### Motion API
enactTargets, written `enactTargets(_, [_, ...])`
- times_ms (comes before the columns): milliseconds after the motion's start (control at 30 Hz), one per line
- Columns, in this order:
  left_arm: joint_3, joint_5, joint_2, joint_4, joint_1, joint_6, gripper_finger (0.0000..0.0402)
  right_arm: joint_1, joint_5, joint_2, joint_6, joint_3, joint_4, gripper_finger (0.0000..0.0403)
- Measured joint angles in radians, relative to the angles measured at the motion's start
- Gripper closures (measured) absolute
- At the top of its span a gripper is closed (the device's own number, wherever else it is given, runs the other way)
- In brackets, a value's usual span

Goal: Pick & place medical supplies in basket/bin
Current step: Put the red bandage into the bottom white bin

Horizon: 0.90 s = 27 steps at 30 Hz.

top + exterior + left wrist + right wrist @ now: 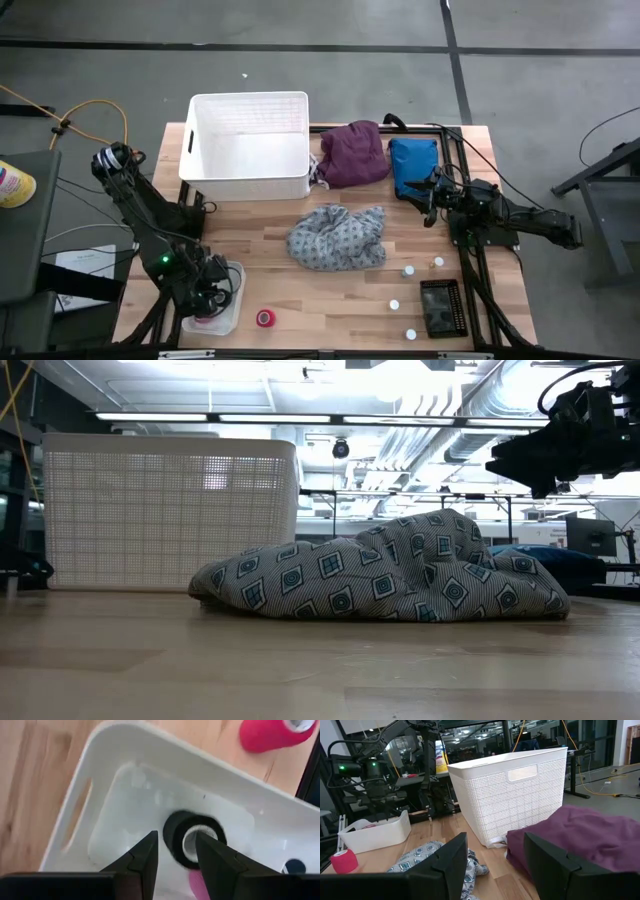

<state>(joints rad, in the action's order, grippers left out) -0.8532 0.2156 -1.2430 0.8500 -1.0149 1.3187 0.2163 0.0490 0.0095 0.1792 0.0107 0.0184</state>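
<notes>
My left gripper [205, 298] hangs open over a small white tray [75, 805] at the table's near left corner. A black tape roll [192, 839] lies on the tray's floor beyond the fingertips [176, 840], with a pink thing [197, 882] beside it. A red-pink tape roll [264, 318] stands on the table beside the tray. The grey dotted cloth [337, 237] lies heaped mid-table. The purple cloth [353, 153] lies right of the large white basket [248, 145]. Several white-capped vials [408, 270] stand near right. My right gripper [425, 195] waits open and level by the purple cloth [590, 835].
A blue bag [413, 165] lies at the far right beside the purple cloth. A black ridged tray [441, 306] sits at the near right corner. Bare wood shows between the grey cloth and the table's near edge.
</notes>
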Motion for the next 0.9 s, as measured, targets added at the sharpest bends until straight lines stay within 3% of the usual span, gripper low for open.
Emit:
enactTargets(533, [-0.099, 0.021, 0.000, -0.028, 0.215, -0.454, 0.0275, 0.000, 0.000, 0.000, 0.000, 0.000, 0.000, 0.0221])
enactTargets(900, [-0.106, -0.086, 0.000, -0.046, 0.361, -0.590, 0.0275, 0.000, 0.000, 0.000, 0.000, 0.000, 0.000, 0.0221])
